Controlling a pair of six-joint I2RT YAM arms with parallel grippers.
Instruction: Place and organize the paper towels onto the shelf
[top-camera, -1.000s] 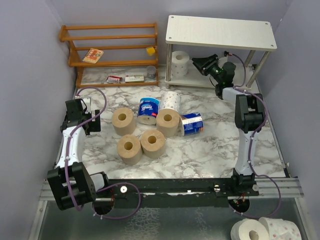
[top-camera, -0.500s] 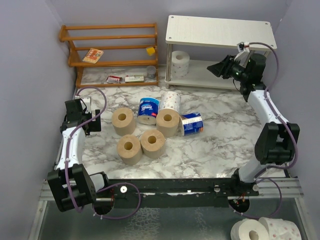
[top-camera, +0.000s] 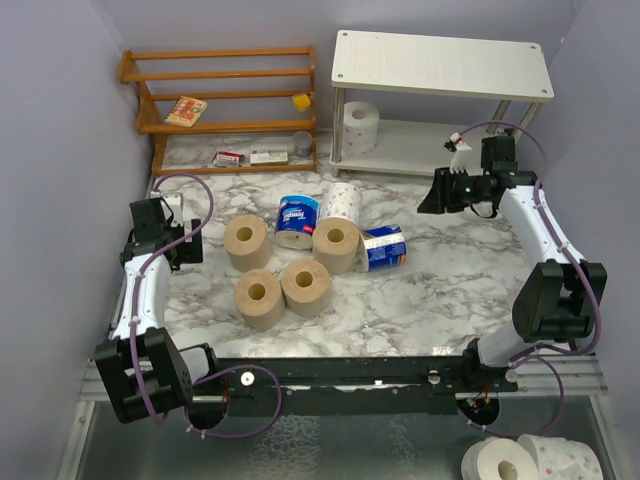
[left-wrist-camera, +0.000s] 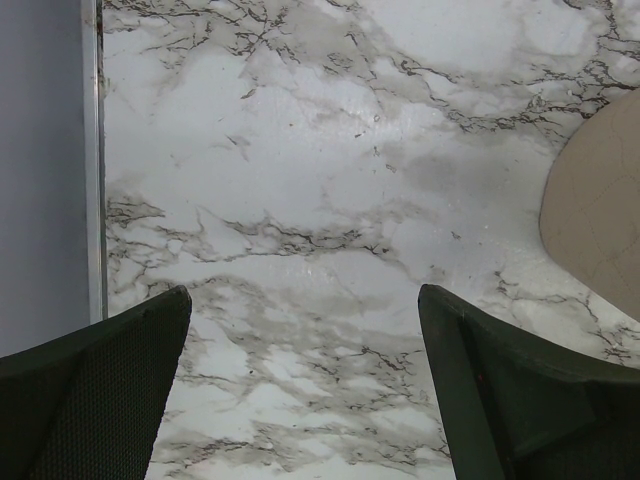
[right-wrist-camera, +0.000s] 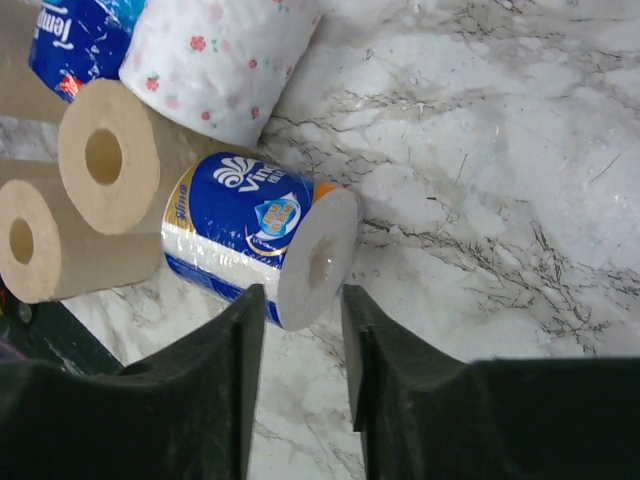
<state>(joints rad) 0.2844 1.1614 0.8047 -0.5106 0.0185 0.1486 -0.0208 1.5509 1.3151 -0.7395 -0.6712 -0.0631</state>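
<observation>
One white paper towel roll (top-camera: 360, 125) stands on the lower board of the shelf (top-camera: 440, 62). The other paper towels lie clustered mid-table: several tan rolls (top-camera: 305, 287), a flowered white roll (top-camera: 343, 202), and two blue-wrapped rolls (top-camera: 297, 220) (top-camera: 384, 247). My right gripper (top-camera: 432, 192) hovers in front of the shelf, pointing left toward the cluster. In the right wrist view the right gripper (right-wrist-camera: 302, 295) is open and holds nothing, with the blue-wrapped roll (right-wrist-camera: 250, 240) lying on the table beyond its tips. My left gripper (top-camera: 185, 245) (left-wrist-camera: 305, 295) stands wide open over bare marble, and a tan roll (left-wrist-camera: 600, 200) shows at the right edge.
An orange-brown wooden rack (top-camera: 225, 100) with small items stands at the back left. Purple walls close in the table on both sides, and the left wall's foot (left-wrist-camera: 45, 150) is close to my left gripper. Two more rolls (top-camera: 525, 460) lie on the floor at the bottom right.
My right arm has drawn back from the shelf's lower tier and swung down in front of it, turning its gripper toward the rolls. The left arm has not moved.
</observation>
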